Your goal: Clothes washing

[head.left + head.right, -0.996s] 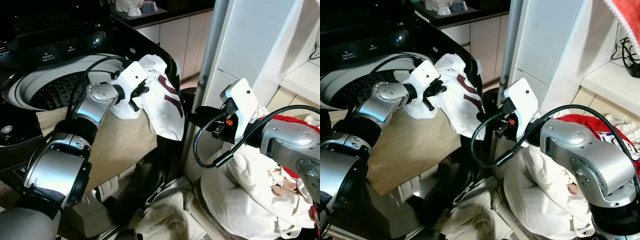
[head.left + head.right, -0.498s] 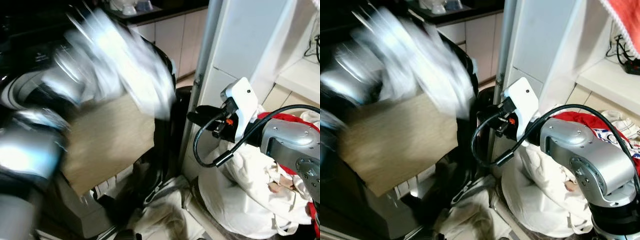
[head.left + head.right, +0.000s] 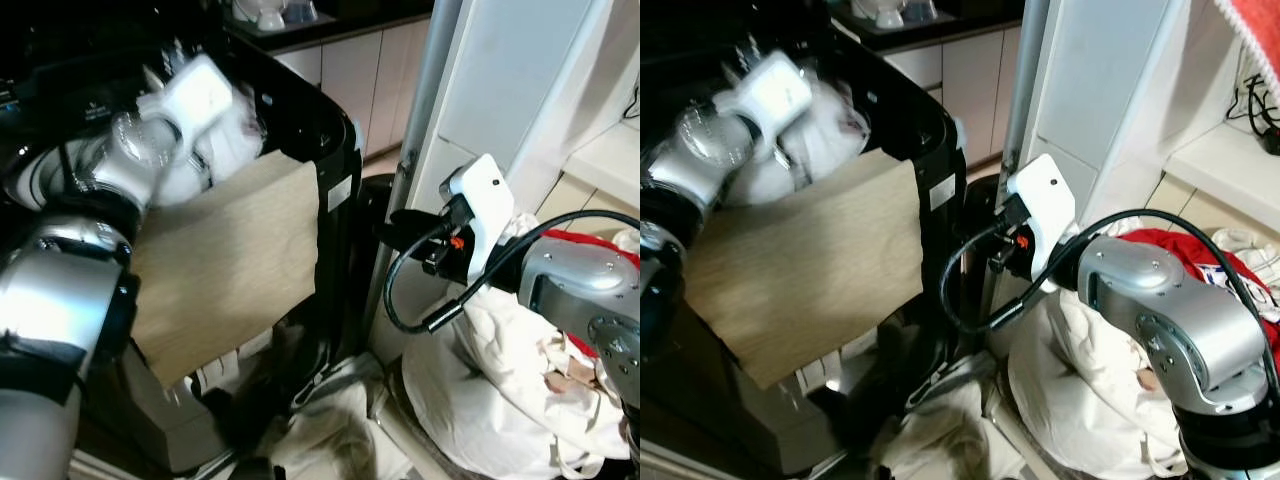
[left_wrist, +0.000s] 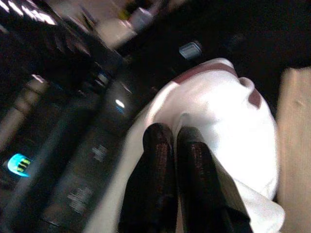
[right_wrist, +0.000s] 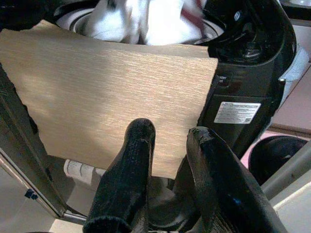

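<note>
Pale cabinet doors [image 3: 352, 75] run along the back under a dark counter [image 3: 300, 25] holding white dishes [image 3: 268, 12]. A tall white panel [image 3: 510, 80] with a grey upright post [image 3: 415, 160] stands to the right. Light floor tiles [image 3: 575, 190] show beyond it.

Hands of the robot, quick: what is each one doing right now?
Left hand: closed on the white shirt, over the washing machine.
Right hand: open, holding nothing.

Head views: we look forward and down, sharing the washing machine [image 3: 300, 110] at left.
Wrist views: we look close along each end effector.
</note>
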Controlling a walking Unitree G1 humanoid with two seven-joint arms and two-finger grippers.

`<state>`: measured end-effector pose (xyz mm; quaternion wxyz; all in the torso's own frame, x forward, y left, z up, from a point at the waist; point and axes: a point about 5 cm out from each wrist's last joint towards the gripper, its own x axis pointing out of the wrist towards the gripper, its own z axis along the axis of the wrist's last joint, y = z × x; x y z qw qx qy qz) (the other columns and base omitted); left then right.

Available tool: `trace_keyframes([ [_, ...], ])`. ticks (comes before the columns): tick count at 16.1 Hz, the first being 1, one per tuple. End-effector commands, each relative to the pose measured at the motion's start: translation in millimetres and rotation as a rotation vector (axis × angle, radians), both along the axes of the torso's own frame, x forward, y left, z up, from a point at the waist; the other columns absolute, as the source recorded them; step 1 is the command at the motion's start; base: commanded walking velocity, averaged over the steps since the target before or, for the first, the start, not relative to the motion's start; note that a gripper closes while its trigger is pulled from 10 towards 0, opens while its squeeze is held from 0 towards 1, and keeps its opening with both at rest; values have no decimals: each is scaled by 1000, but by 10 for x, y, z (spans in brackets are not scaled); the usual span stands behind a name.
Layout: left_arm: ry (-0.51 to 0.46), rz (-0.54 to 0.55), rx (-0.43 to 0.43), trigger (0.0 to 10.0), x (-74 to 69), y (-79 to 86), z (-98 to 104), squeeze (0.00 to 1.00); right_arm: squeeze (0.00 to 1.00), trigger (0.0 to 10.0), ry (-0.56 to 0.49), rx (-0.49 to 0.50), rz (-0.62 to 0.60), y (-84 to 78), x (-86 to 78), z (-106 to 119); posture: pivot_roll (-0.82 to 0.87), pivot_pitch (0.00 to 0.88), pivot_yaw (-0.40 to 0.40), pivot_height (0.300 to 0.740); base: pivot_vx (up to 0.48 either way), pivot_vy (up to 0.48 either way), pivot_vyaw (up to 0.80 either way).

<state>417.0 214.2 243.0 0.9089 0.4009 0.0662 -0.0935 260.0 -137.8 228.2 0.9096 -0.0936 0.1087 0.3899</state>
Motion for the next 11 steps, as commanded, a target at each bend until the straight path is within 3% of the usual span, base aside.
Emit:
trace_keyframes([
  [1, -35, -1, -37, 10000, 16, 7, 168, 1000, 0, 10000, -14, -12, 13, 3, -8, 25, -84, 0, 43, 740, 0, 0, 0],
  [3, -32, 30, -34, 10000, 13, 65, 199, 1000, 0, 10000, -9, -17, 14, -8, -16, 17, -82, 0, 39, 740, 0, 0, 0],
  [6, -120, 71, -40, 10000, 12, 136, 363, 1000, 0, 10000, -26, -7, -37, -33, 51, 32, -78, 0, 36, 740, 0, 0, 0],
  [10, -308, 81, -164, 10000, 2, 136, 621, 1000, 0, 10000, -96, 53, -305, -265, 296, 144, -83, 0, 39, 740, 0, 0, 0],
  [11, -338, 49, -247, 10000, 3, 85, 664, 1000, 0, 10000, -92, 51, -389, -353, 341, 131, -83, 0, 40, 740, 0, 0, 0],
])
